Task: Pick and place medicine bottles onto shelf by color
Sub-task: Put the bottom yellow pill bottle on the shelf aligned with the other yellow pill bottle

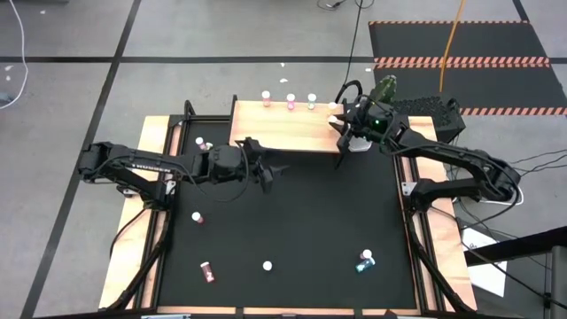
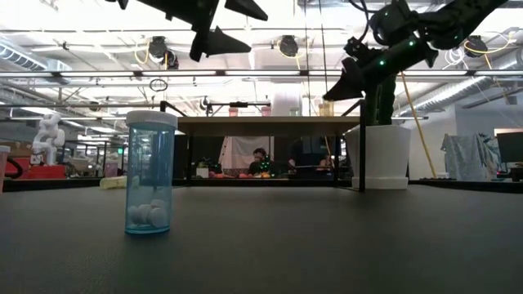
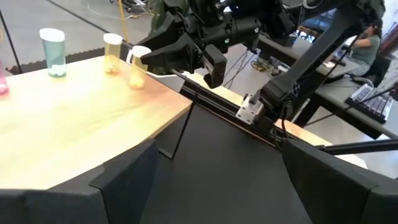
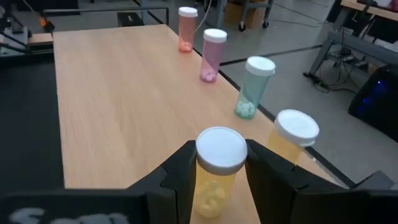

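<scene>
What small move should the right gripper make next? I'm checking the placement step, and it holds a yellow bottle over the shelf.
Probably lower and open. The right gripper is shut on the yellow bottle above the shelf, right beside another yellow bottle ending the row, so the colour spot looks right. The left gripper waits open nearby.

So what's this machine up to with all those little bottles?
It is sorting small white-capped medicine bottles onto a low light-wood shelf. The right gripper has its jaws closed on a yellow bottle at the shelf's far edge, beside another yellow bottle, a teal one and two pink ones. The left gripper hangs open and empty above the black mat, where several bottles lie scattered.
</scene>
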Motion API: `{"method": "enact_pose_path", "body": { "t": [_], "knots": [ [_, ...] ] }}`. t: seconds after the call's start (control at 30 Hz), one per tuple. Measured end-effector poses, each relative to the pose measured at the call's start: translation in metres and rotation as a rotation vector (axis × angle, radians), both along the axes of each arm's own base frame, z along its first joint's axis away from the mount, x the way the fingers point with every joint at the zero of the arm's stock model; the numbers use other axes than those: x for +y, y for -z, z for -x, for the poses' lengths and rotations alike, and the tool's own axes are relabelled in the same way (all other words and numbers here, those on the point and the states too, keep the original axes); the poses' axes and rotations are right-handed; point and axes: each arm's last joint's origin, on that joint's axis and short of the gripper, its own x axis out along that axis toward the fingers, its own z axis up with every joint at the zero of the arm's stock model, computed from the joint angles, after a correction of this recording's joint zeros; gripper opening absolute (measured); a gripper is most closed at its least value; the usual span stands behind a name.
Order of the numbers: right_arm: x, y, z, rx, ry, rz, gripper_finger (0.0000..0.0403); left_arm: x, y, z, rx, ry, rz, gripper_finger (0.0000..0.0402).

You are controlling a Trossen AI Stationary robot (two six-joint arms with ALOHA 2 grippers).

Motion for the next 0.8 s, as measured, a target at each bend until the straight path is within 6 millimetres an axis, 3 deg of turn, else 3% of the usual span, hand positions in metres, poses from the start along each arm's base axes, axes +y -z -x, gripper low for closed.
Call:
{"method": "enact_pose_path", "body": {
  "t": [0.43,0.8],
  "knots": [
    [-0.006,0.001,0.003,-0.002,0.028,-0.003,0.0124,0.017,0.000,0.001,-0.004,-0.047,0.002,0.0344],
    [-0.006,0.001,0.003,-0.009,0.033,-0.021,0.0167,0.017,0.000,0.001,0.002,-0.041,-0.015,0.0344]
  ]
}}
